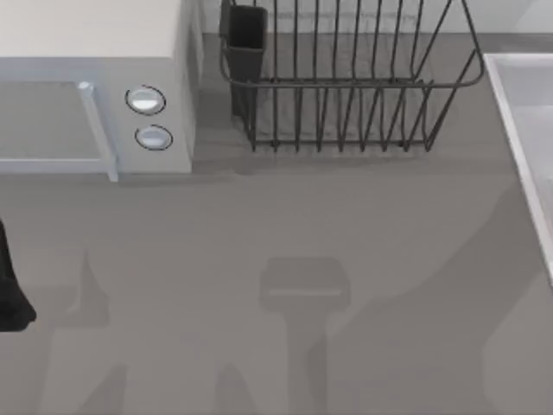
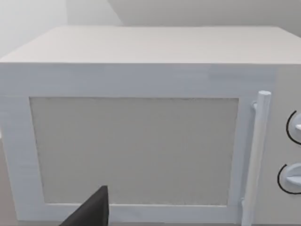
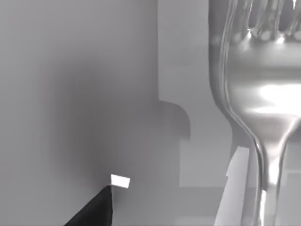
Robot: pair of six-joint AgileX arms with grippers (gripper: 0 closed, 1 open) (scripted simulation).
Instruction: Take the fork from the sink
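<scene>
The fork [image 3: 261, 94] is shiny silver and stands very close in the right wrist view, tines toward the far end and its narrow handle running back toward my right gripper. One black fingertip [image 3: 96, 209] of that gripper shows well to the side of the handle, with no contact visible. Pale grey surfaces with blocky shadows lie behind the fork. The sink [image 1: 518, 130] is a pale basin with a raised straight rim at the table's right edge. A black part of my left arm [image 1: 10, 290] sits parked at the far left edge.
A white microwave [image 1: 95, 86] with two round knobs stands at the back left, and in the left wrist view it [image 2: 141, 141] faces the camera behind one black fingertip [image 2: 91, 212]. A dark wire dish rack [image 1: 346, 78] stands at the back centre. Arm shadows cross the grey tabletop [image 1: 302, 294].
</scene>
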